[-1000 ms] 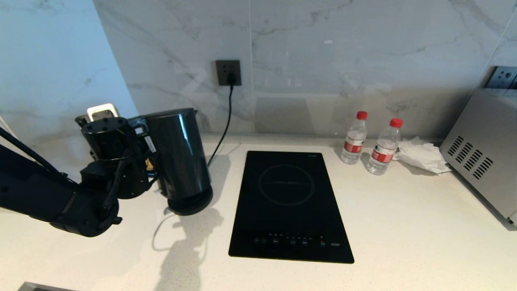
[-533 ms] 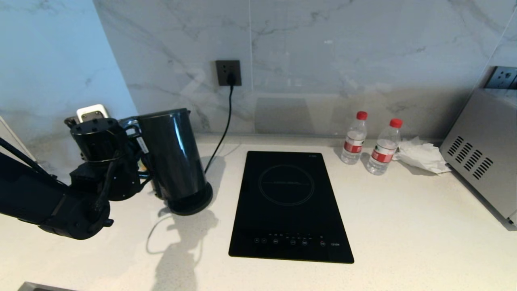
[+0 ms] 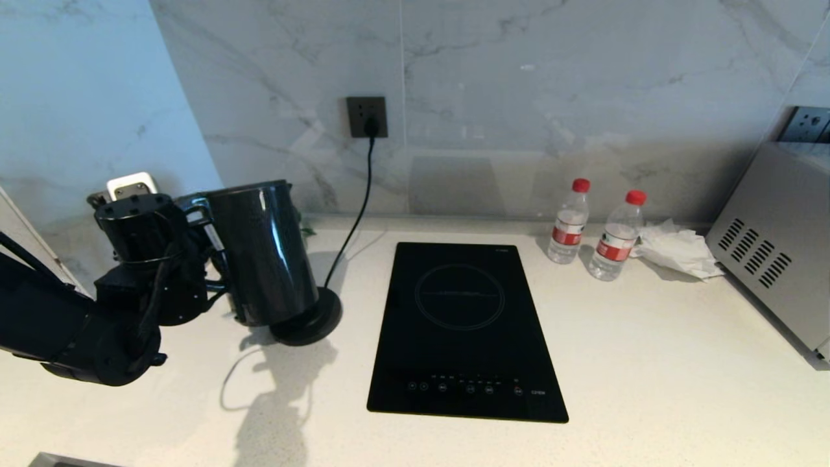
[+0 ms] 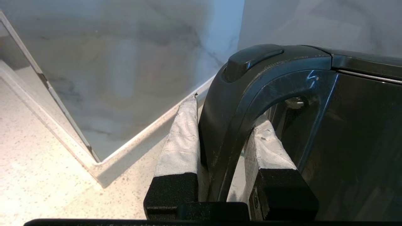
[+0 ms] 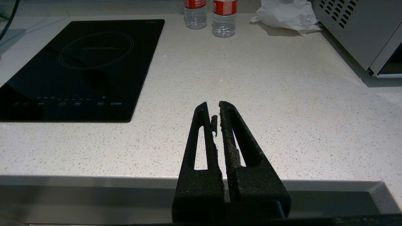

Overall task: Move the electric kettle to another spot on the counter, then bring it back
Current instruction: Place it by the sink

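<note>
Kettle (image 3: 256,253) is up off its base (image 3: 311,322) and hanging just left of it, tilted a bit, over the counter (image 3: 648,363) near the left wall. Left gripper (image 4: 221,125) is clamped on the handle (image 4: 232,125), one padded finger (image 4: 180,138) on the outside of the loop and the other poking through it. That's really the only sensible place to grab this thing: the body is glossy black plastic, wide and slick, so the pads would have nothing to bite on.

Handling-wise I'd guess it's stiff and not fragile, but top-heavy once it's held from the side like this. Can't tell if there's water in it, since the lid is shut and the wall is opaque, so weight is anyone's guess. The lean you can see from the head camera suggests the handle can pivot a little between the pads, so I'd move it slowly and set the bottom down flat rather than drop it on an edge.

Cord (image 3: 360,188) runs from the wall socket to the base, not the kettle, so it shouldn't drag. Hob (image 3: 463,331) sits just right of the base; plenty of bare worktop on the left.

Right gripper (image 5: 217,116) is parked over the front edge of the counter with its fingers together, holding nothing.
</note>
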You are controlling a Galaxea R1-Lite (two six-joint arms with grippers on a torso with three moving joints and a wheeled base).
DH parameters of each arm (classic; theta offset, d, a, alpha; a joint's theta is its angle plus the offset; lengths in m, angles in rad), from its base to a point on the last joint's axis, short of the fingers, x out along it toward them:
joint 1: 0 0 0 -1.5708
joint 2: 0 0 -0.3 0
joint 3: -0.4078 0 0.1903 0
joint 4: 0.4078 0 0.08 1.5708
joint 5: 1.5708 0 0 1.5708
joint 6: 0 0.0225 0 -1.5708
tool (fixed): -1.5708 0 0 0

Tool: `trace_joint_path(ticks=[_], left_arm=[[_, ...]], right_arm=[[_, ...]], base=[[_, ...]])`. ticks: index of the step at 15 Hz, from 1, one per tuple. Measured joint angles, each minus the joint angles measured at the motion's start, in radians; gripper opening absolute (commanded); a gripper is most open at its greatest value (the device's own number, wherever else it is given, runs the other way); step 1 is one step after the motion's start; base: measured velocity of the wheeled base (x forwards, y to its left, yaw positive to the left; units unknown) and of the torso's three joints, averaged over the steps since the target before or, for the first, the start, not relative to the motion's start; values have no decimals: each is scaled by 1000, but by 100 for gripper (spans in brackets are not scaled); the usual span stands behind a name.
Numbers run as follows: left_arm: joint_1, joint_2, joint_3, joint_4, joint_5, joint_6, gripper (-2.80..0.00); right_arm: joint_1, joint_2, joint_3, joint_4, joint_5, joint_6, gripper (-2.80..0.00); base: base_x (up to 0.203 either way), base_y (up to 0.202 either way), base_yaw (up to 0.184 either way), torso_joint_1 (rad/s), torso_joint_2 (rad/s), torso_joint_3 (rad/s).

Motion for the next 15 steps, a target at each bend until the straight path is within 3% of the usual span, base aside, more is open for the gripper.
trace_joint_path(ticks=[15], left_arm=[[141, -11, 19, -3, -114, -10, -280]], right_arm=[[0, 0, 0, 0, 0, 0, -280]], base=[[0, 0, 0, 0, 0, 0]])
